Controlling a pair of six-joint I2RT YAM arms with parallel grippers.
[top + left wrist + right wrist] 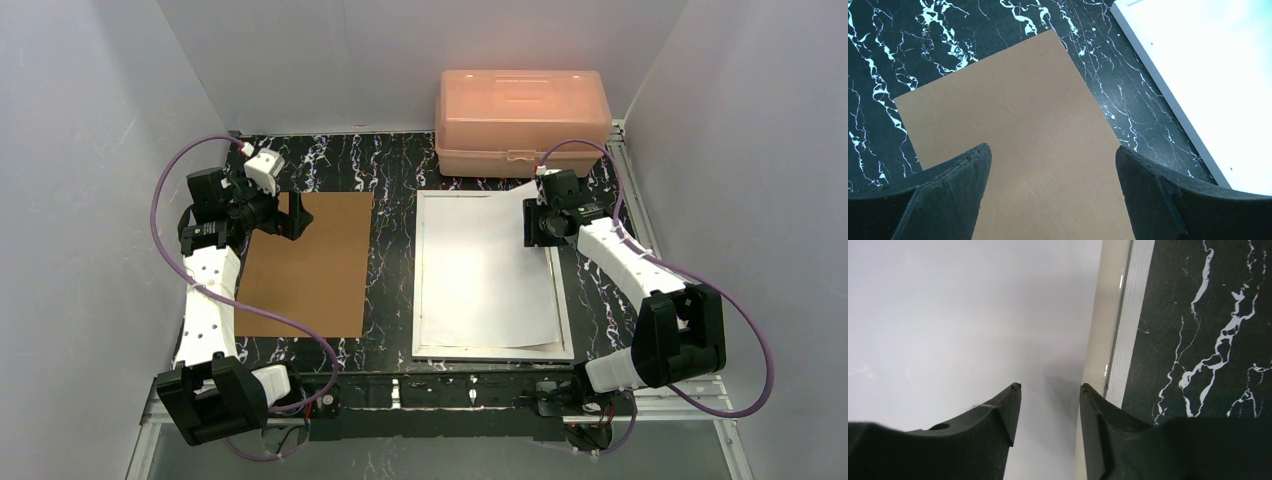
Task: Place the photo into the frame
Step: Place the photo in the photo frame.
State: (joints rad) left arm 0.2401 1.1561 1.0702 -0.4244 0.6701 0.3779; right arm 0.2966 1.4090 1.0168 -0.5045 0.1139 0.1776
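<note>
Photo lies white side up inside the frame on the right half of the marbled black table. It sits a little askew, so we see its far right corner poking over the frame's far rim toward the pink box. Over the frame's right edge hangs the right gripper, its jaws parted with nothing between them; from its wrist we see the white sheet beside the frame's pale rim. On the left, the left gripper hovers wide open and empty over the brown backing board, which lies flat, apart from the frame.
</note>
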